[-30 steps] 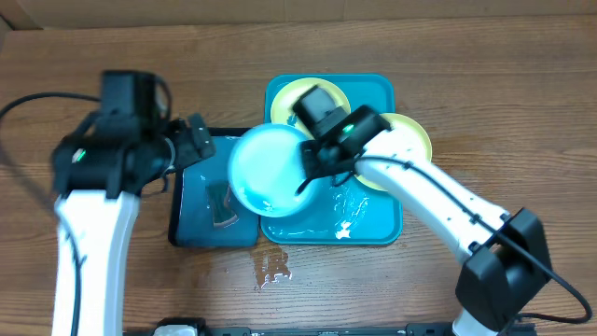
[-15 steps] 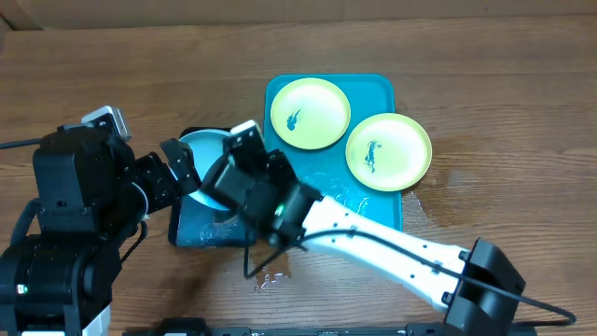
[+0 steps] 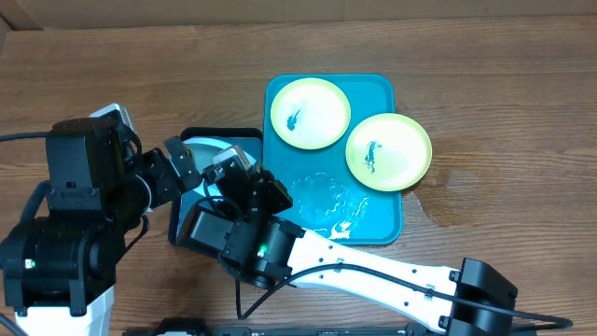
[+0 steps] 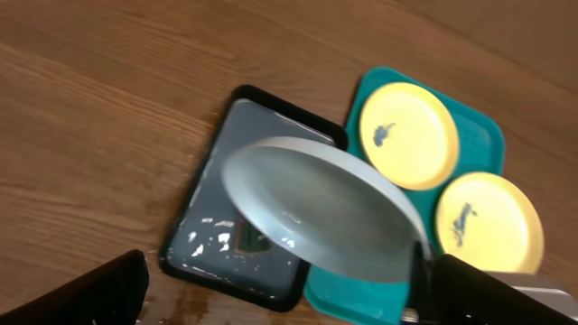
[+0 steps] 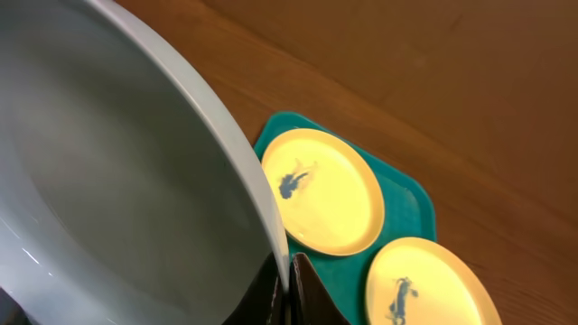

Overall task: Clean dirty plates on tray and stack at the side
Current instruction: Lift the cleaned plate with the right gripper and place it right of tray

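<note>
Wooden table (image 3: 485,56): your right gripper (image 5: 287,280) is clenched on the rim of a pale plate (image 4: 316,208), tilted above the black-rimmed tray (image 4: 176,257). Your left gripper (image 3: 187,166) gapes empty. On the teal tray (image 3: 378,224) lie a smeared plate (image 3: 310,113) and another plate (image 3: 389,151) overhanging its right rim.

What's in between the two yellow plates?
Just a thin bare strip of the teal tray separates the far plate from the right plate, clearest in the overhead view.

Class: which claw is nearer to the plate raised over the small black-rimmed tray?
Right. The right claw is shut on the rim of the raised plate. The left claw stands open beside it, apparently not touching.
</note>
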`<state>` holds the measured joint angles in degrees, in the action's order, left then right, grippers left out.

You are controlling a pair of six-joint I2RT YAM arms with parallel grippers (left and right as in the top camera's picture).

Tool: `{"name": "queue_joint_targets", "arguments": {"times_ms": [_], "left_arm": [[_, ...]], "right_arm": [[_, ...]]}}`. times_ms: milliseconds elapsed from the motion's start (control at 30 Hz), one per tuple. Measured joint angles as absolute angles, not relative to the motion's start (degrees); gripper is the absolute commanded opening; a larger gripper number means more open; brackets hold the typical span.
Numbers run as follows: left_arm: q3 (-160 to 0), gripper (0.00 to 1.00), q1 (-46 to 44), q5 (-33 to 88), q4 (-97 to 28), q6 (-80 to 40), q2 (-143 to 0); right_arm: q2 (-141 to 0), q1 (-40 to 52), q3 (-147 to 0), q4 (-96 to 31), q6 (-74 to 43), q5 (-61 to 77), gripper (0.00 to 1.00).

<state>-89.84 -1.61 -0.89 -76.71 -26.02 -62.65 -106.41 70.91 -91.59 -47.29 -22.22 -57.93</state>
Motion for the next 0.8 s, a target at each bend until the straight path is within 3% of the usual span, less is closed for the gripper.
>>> {"name": "queue_joint_targets", "arguments": {"times_ms": [333, 800], "left_arm": [[-89.8, 1.0, -1.6, -12.1, -76.6, -34.3, -58.2], [-89.8, 1.0, -1.6, -14.4, -77.8, -34.9, -58.3]], "right_arm": [[-106.4, 70.9, -91.6, -49.1, -22.2, -59.2, 0.04], [-106.4, 70.9, -91.6, -48.9, -22.2, -59.4, 0.04]]}}
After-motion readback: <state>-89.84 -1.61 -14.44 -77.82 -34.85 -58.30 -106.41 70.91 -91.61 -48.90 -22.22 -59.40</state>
